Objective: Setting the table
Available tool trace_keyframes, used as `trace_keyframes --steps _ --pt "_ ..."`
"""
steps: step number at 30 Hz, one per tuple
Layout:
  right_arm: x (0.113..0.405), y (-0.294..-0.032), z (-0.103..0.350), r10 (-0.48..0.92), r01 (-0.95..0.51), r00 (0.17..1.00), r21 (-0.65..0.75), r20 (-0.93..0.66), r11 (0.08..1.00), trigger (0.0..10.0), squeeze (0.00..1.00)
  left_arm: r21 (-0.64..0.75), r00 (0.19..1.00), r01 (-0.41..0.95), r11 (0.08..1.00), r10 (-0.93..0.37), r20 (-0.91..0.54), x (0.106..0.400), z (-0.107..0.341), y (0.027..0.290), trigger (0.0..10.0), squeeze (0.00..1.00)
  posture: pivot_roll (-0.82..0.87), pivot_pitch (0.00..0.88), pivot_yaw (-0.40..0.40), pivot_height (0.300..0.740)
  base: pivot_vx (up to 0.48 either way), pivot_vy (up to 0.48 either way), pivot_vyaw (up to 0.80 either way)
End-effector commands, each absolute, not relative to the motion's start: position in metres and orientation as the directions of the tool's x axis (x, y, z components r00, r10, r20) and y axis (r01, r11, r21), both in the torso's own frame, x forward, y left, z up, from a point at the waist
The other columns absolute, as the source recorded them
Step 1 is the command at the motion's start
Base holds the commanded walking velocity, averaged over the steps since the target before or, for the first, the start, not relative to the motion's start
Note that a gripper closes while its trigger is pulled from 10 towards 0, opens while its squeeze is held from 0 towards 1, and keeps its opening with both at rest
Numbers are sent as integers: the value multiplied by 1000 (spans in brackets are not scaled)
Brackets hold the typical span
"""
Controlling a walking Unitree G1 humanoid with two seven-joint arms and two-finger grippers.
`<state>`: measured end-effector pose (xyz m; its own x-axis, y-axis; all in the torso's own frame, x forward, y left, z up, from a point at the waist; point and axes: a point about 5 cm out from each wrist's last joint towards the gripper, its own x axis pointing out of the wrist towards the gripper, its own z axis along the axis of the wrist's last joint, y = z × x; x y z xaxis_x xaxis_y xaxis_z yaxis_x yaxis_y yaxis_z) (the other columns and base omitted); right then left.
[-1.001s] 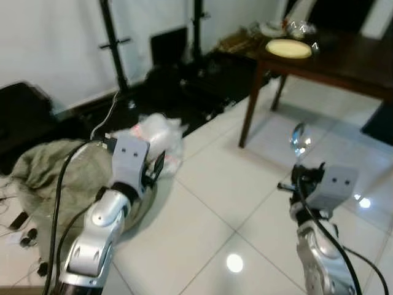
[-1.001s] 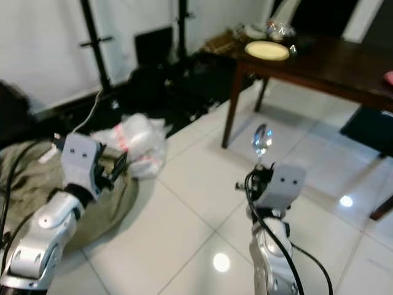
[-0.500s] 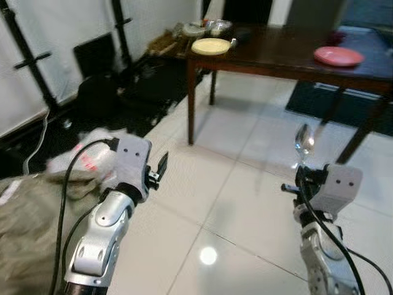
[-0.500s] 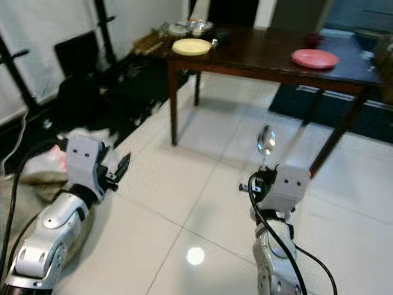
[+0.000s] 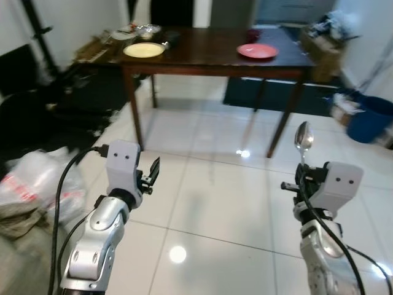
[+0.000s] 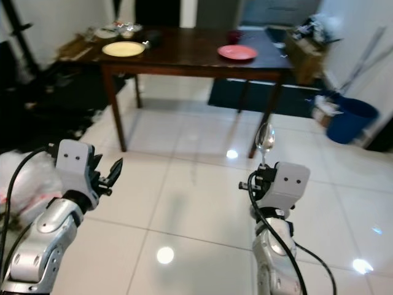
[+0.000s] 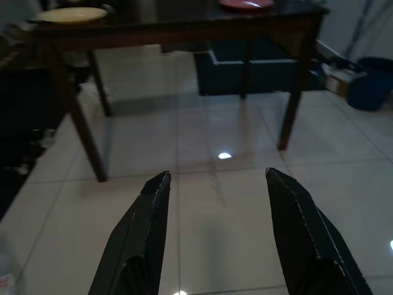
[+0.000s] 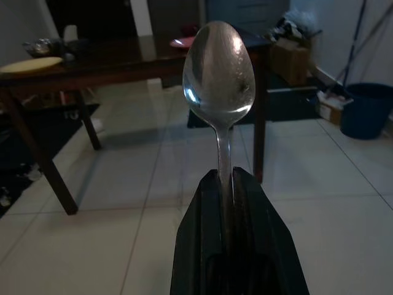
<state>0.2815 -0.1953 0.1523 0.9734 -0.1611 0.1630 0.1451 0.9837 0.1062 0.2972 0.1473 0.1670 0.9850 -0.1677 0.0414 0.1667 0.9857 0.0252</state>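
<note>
A dark wooden table (image 5: 209, 58) stands ahead across the white tiled floor. On it lie a yellow plate (image 5: 143, 50) toward its left end and a red plate (image 5: 257, 51) toward its right. My right gripper (image 8: 224, 181) is shut on the handle of a metal spoon (image 5: 303, 136), which stands upright with its bowl up. My left gripper (image 7: 218, 178) is raised at the left, open and holding nothing, its fingers (image 7: 153, 203) spread and pointing toward the table.
Bowls and clutter (image 5: 138, 31) sit at the table's far left corner. A white plastic bag (image 5: 37, 181) lies on the floor at the left. A blue bin (image 5: 368, 120) and a cardboard box (image 5: 322, 52) stand at the right. A dark rug (image 5: 264, 98) lies under the table.
The whole view has swung to the right: the table now sits straight ahead and the bag and cloth have slid off to the left. Both arms keep their pose, the spoon still held.
</note>
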Motion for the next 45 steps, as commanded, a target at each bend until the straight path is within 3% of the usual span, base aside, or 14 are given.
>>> trace_keyframes --steps 1,9,29,45 --pt "282 -195 149 -156 141 977 110 142 984 10000 0 18 987 156 988 -157 45 296 167 148 10000 0 -61 0 62 740 0 0 -800" --pt "285 -190 147 -106 95 987 94 122 991 10000 0 92 988 125 988 -133 82 296 169 146 10000 0 -64 0 53 740 143 0 -754" --pt "281 -172 141 34 -43 995 101 90 994 10000 0 117 984 122 986 -135 116 297 170 130 10000 0 -77 0 57 740 480 0 0" --pt "254 -155 62 214 -199 964 105 -157 974 10000 0 186 982 6 983 30 -187 240 70 174 10000 0 -32 0 42 740 480 0 0"
